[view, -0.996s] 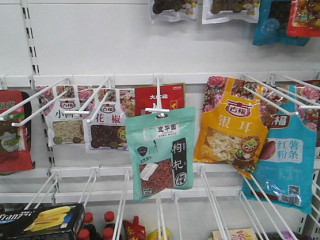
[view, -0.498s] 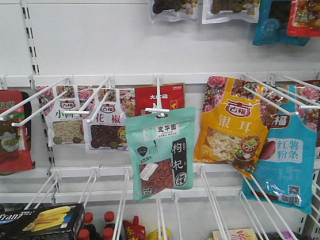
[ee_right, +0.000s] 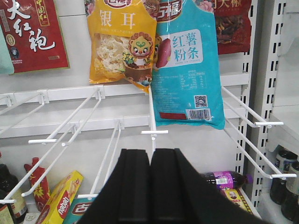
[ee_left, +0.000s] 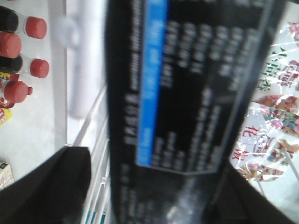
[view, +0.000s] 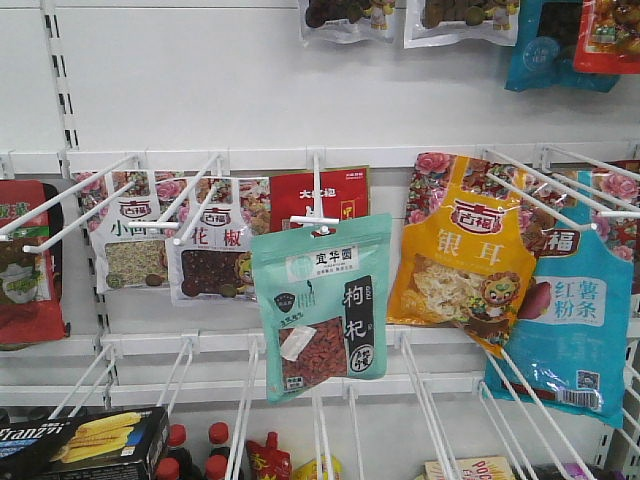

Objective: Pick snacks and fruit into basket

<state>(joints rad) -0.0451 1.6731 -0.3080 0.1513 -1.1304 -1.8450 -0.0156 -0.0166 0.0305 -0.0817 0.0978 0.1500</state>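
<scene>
Franzzi box [view: 85, 440] on the move
My left pincer [ee_left: 156, 189] clamps it, slightly shifted; right pincer [ee_right: 150, 156] closed, empty.

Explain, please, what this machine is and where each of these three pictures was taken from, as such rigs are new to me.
It is a two-armed robot facing a shop's hook wall. The front view shows hanging pouches, among them a mint-green pouch, an orange-yellow pouch and a blue pouch, with a black Franzzi box at lower left. The other two cameras sit on the wrists. The left wrist view is filled by that box, held between the left jaws. The right wrist view shows the right jaws shut and empty, facing the orange-yellow and blue pouches.
</scene>
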